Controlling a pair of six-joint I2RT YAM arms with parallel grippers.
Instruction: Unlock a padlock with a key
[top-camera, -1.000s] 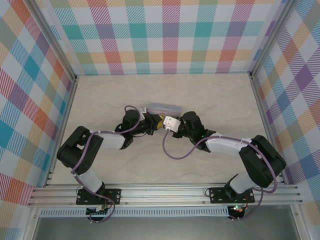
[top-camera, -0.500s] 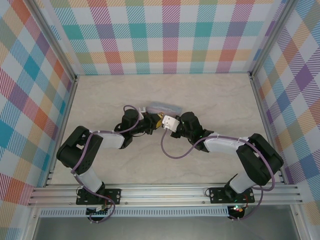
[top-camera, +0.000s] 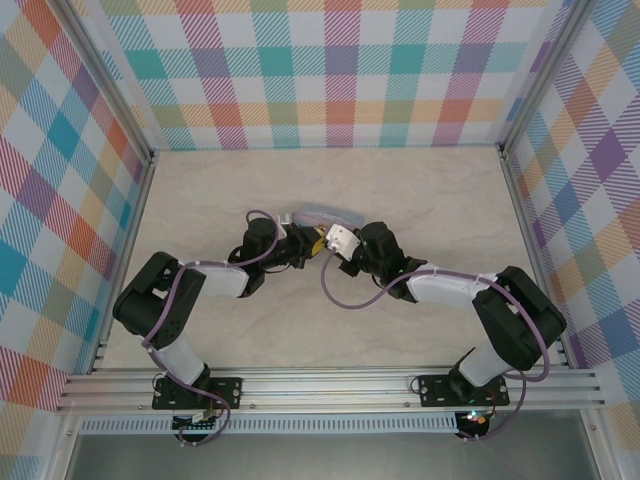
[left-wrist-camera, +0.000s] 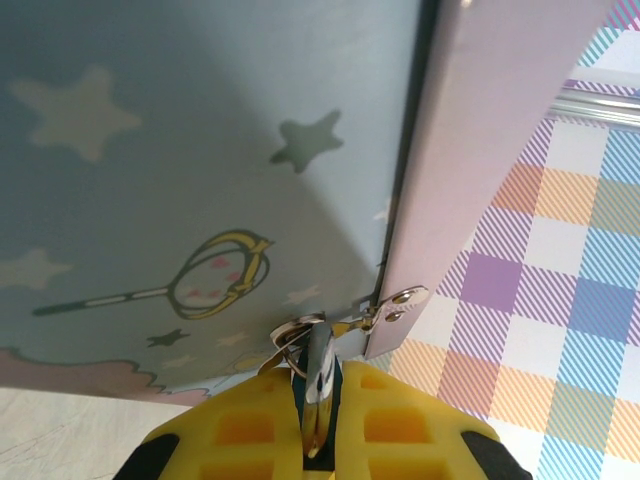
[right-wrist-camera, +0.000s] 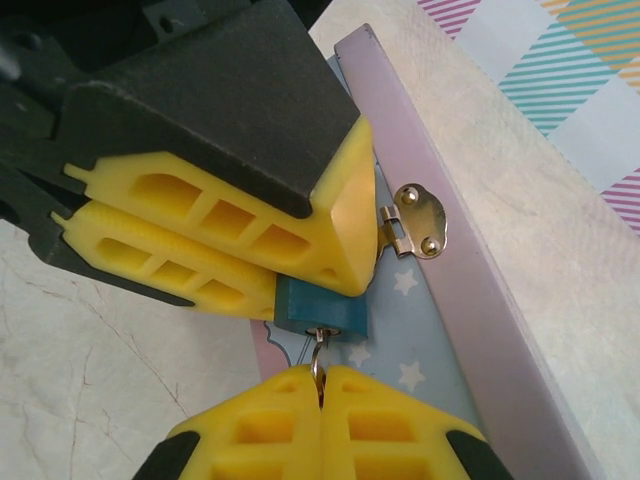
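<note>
The right gripper has just closed on the key, lower centre of the right wrist frame, directly below the padlock. The left gripper stays clamped on the padlock. Expect to turn the key next.

Quick tally, here we go. One table, and two arms at its near edge: the left arm and the right arm. That gives two grippers, the left gripper and the right gripper. Each has two yellow fingers, so four in all. Two purple cables, one per arm. One starry tin sits mid-table. One hasp plate on it, with two rivets. One blue padlock. One key.
</note>
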